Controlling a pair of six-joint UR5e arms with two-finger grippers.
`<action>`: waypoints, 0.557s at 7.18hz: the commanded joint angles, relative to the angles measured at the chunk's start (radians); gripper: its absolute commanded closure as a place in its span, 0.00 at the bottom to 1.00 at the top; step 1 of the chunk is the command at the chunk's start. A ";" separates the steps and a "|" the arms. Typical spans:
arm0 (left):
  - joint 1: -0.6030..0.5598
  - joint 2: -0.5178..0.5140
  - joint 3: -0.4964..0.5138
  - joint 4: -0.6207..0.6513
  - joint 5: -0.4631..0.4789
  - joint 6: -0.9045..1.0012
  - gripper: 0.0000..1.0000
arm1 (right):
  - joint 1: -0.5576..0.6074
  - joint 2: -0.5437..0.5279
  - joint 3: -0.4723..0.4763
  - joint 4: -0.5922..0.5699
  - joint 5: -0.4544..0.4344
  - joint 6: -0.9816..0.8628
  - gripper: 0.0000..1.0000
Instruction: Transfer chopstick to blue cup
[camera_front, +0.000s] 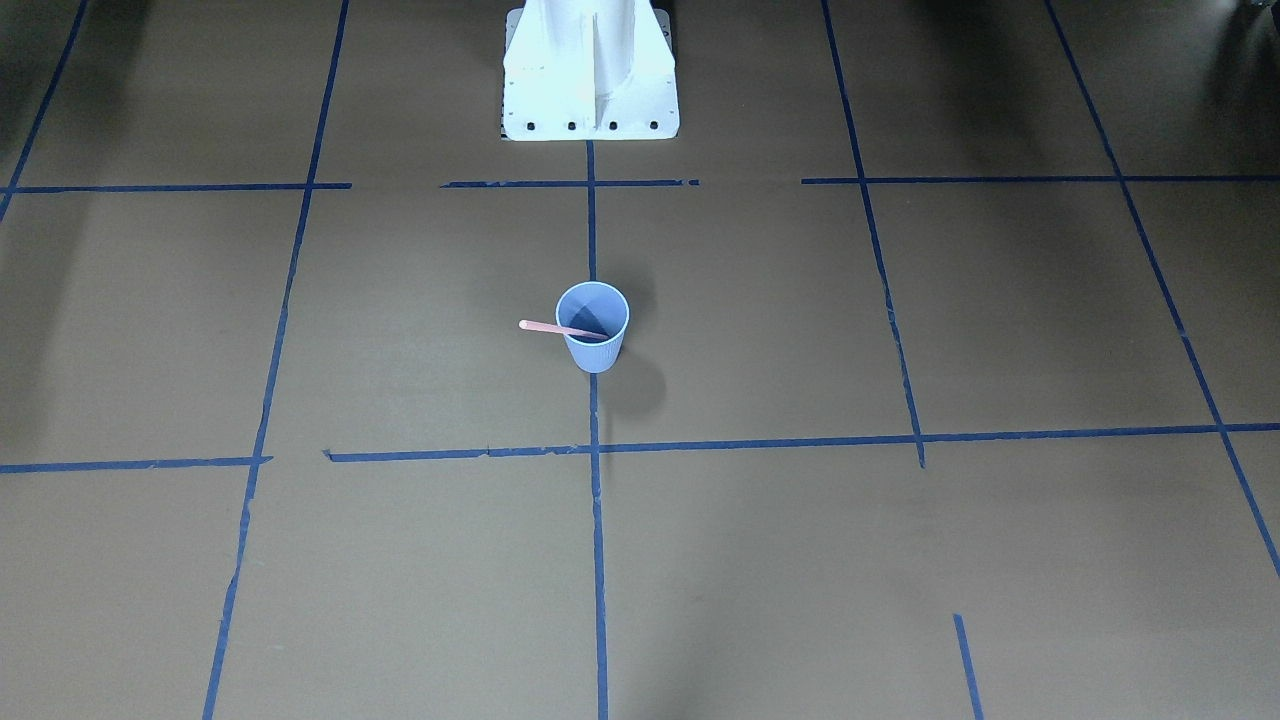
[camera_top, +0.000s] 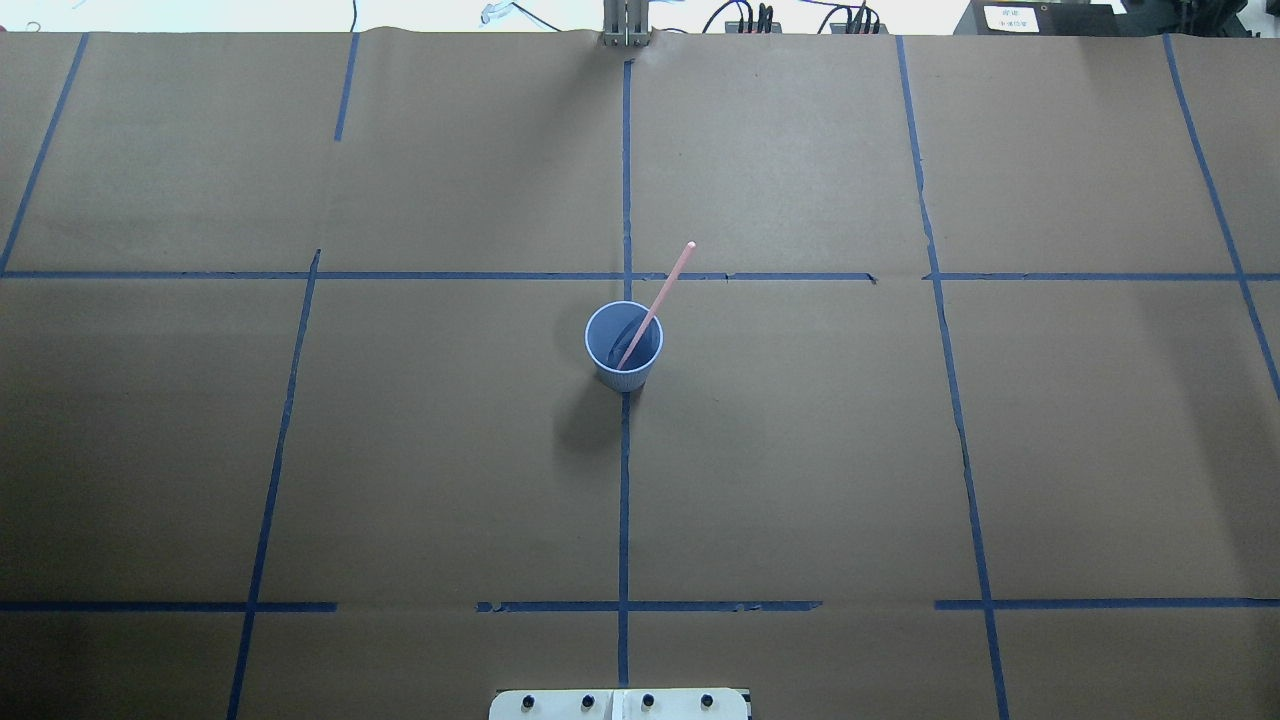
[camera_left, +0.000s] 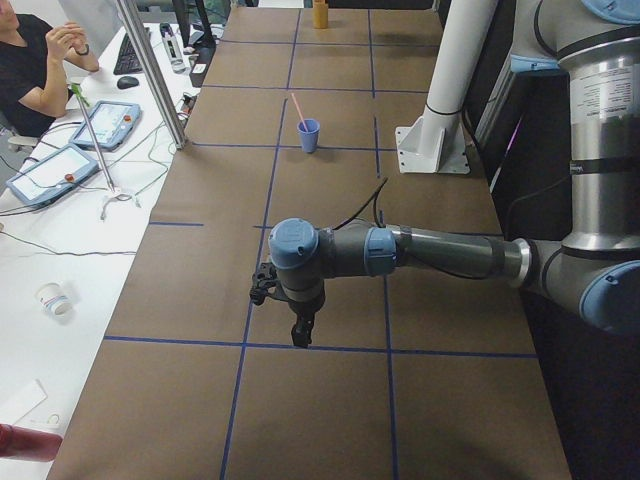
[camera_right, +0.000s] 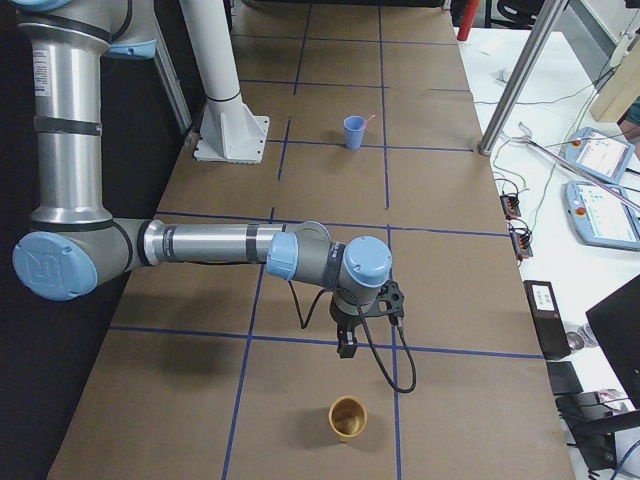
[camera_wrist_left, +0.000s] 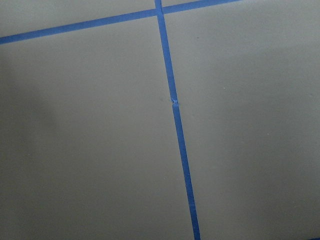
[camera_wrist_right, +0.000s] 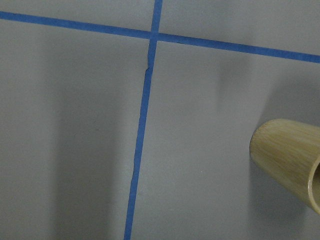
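Chopstick (camera_top: 665, 290) leans inside blue cup (camera_top: 622, 381), mid-frame; transfer looks done. Left hand (camera_left: 299, 337) and right hand (camera_right: 346, 346) well clear, can't tell their opening. Next: just verify.

ITEM: table (camera_top: 800, 480), long, rect., top fully covered w/ brown paper.
- Markings: blue tape lines (camera_top: 624, 500) stuck flat on the paper, lengthwise and crosswise, forming a rough grid; several strips broken or offset at the crossings.
- 1 x blue cup (camera_front: 595, 352), small, upright, approx. centre of table, standing on the centre tape line, on the robot's side of a cross line.
- 1 x white base plate (camera_front: 590, 110), black bolt heads along its edge, at mid-table on the robot's side; centre line runs up to it.
- 1 x wooden cup (camera_right: 348, 418), tan, opening up, nr the robot's right end, well apart from blue cup.
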 joint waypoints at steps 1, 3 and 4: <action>0.003 -0.038 0.011 -0.009 -0.006 -0.122 0.00 | -0.003 -0.008 -0.008 0.038 0.003 0.006 0.00; 0.012 -0.035 0.016 -0.008 -0.007 -0.115 0.00 | -0.003 -0.003 -0.010 0.038 0.004 0.006 0.00; 0.012 -0.034 0.015 -0.008 -0.006 -0.115 0.00 | -0.003 -0.003 -0.016 0.035 0.007 0.008 0.00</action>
